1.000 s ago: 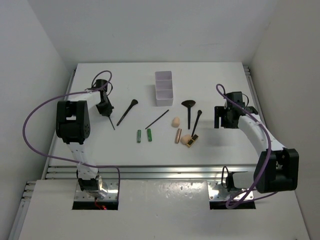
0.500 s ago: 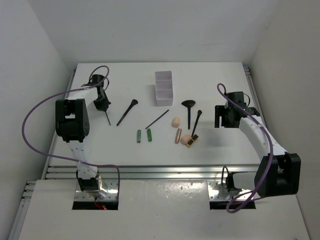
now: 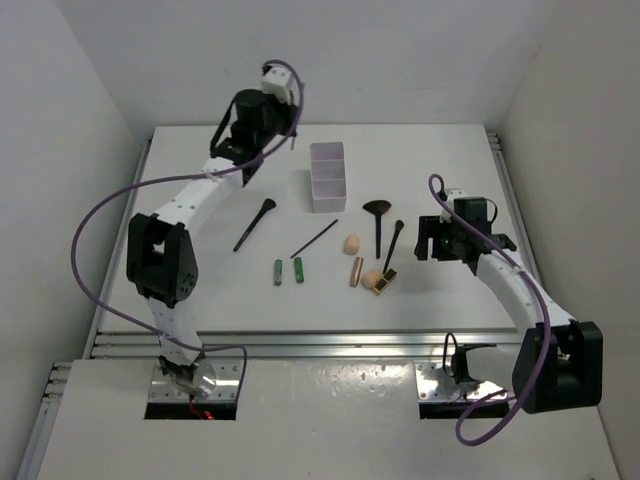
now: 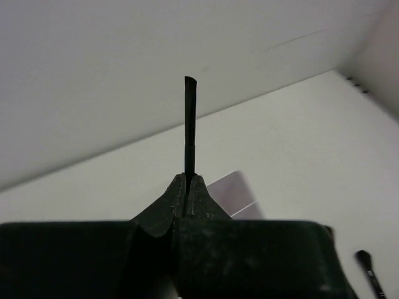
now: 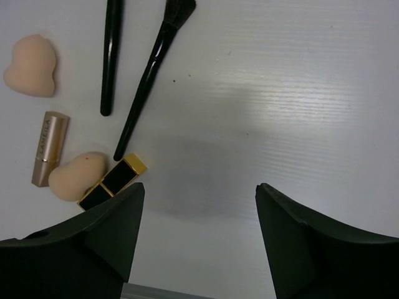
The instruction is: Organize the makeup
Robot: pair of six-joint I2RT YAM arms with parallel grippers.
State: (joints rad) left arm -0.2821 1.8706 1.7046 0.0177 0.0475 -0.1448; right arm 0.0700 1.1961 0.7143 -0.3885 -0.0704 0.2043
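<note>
Left gripper (image 4: 187,182) is clamping the thin dark pencil (image 4: 189,118), which is pointing straight out from the fingertips | hanging raised, left of white three-compartment box (image 3: 327,177) | right gripper (image 5: 199,190) is hanging spread, farther from box.

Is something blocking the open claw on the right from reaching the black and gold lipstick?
Nothing visible does. The right gripper is open, and the black-gold lipstick lies close by, off to one side of it. A peach sponge sits against the lipstick's far side, and the handle of a black brush ends beside it.
</note>
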